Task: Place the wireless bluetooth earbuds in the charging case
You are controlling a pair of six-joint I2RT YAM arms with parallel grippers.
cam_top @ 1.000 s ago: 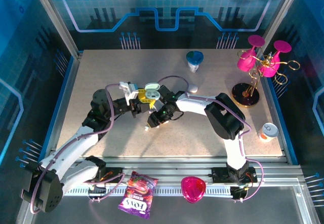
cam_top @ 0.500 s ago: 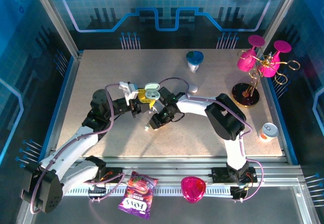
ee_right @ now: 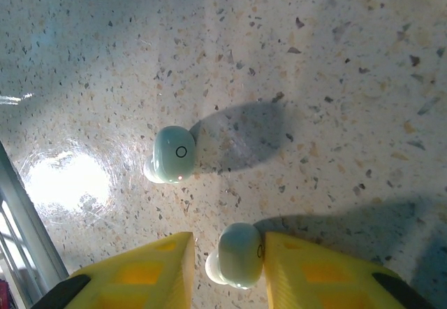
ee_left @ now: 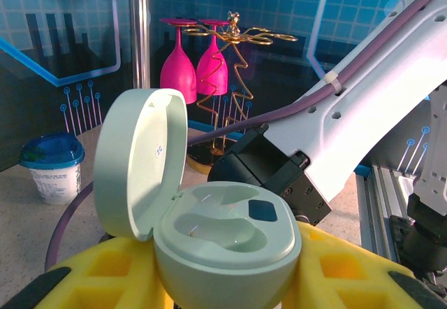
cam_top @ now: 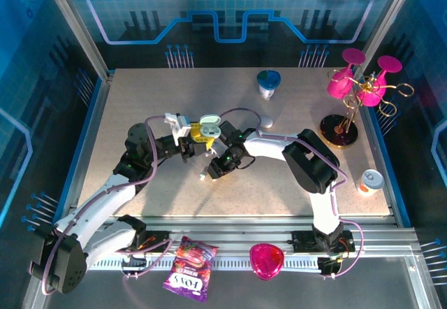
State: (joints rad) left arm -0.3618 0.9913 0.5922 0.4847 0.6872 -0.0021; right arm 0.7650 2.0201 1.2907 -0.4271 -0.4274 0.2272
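My left gripper (cam_top: pixel 199 135) is shut on the pale green charging case (ee_left: pixel 227 242), held upright between its yellow pads with the lid (ee_left: pixel 140 159) swung open and both wells empty. The same case (cam_top: pixel 208 127) sits mid-table in the top view. My right gripper (ee_right: pixel 229 260) is down at the tabletop, open, with one pale earbud (ee_right: pixel 239 254) between its fingers. The right pad (ee_right: pixel 307 267) touches that earbud and the left pad (ee_right: pixel 157 267) stands a small gap away. A second earbud (ee_right: pixel 171 155) lies on the table just ahead. My right gripper (cam_top: pixel 213 170) hangs just in front of the case.
A white rounded object (cam_top: pixel 266 121) lies behind the right arm. A blue-lidded cup (cam_top: pixel 268 82) stands at the back, pink glasses on a gold rack (cam_top: pixel 356 92) at the back right, a can (cam_top: pixel 370 181) at the right edge. A candy bag (cam_top: pixel 190 275) and a pink piece (cam_top: pixel 267 260) lie on the front rail.
The right gripper's fingers have narrowed around the earbud on the table. The left gripper and the case have not moved.
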